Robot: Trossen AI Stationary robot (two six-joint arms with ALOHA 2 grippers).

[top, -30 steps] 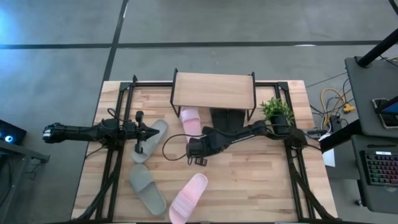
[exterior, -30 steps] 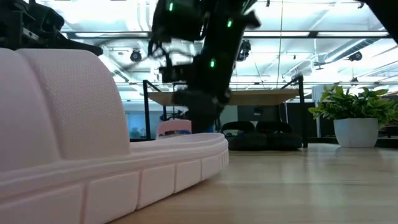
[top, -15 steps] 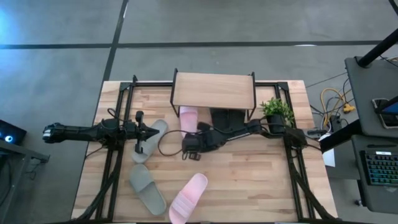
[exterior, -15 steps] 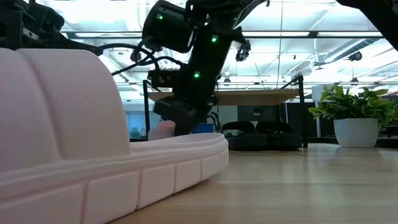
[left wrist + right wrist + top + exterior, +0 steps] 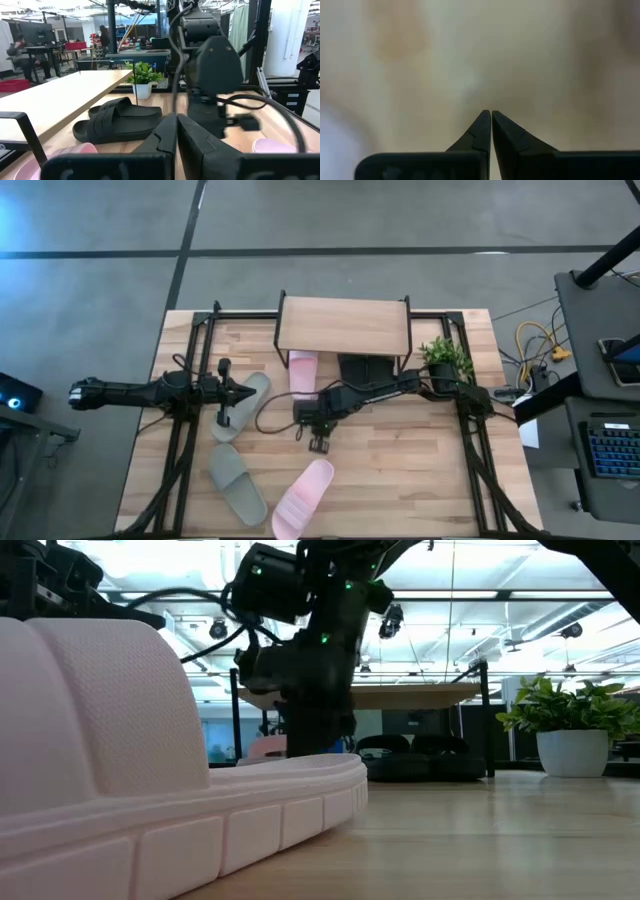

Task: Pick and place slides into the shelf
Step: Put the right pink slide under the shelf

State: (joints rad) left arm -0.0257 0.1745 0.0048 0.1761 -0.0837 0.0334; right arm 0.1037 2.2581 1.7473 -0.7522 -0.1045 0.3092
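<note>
Right gripper (image 5: 320,444) closed, empty, over bare table (image 5: 400,470); left gripper (image 5: 176,131) closed above grey-green slide (image 5: 243,402).

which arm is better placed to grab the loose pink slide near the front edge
Right. Its gripper hangs shut over bare wood just behind the pink slide. The left gripper, also shut, sits farther off by a grey-green slide.

Black pair (image 5: 366,367), one pink slide (image 5: 304,370) under shelf (image 5: 343,325); three loose.
</note>
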